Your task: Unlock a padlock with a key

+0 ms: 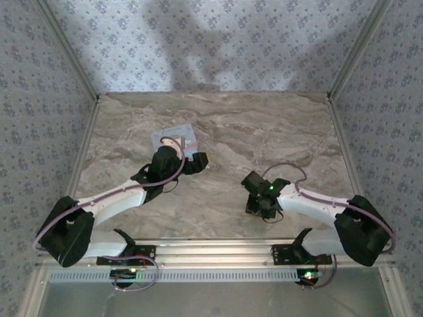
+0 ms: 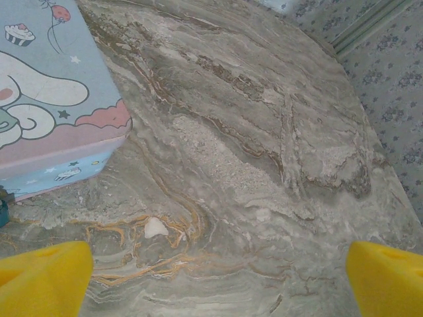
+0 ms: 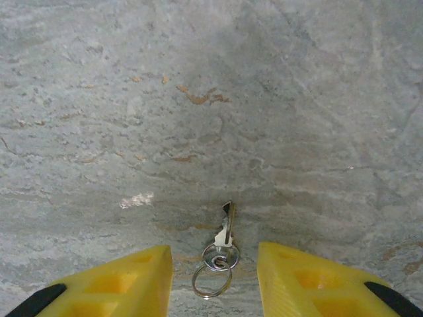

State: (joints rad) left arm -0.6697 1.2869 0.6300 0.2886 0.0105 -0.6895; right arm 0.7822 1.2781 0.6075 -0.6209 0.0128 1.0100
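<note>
Our right gripper (image 3: 213,264) hangs part open just above the table (image 3: 198,99). Its fingers stand either side of the key (image 3: 227,223) and do not touch it. The key's blade points straight ahead, away from the wrist. Our left gripper (image 2: 215,281) gapes wide beside the tin (image 2: 53,99).

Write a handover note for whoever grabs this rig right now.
Left claw: open wide, above the table beside the tin.
Right claw: open, straddling the key, not gripping it.
Key: on the table, ring attached.
Padlock: maybe the teal sliver below the tin; unsure.
Done: key lined up in the right claw.
Left: grasp key, hold padlock, insert, turn.
</note>
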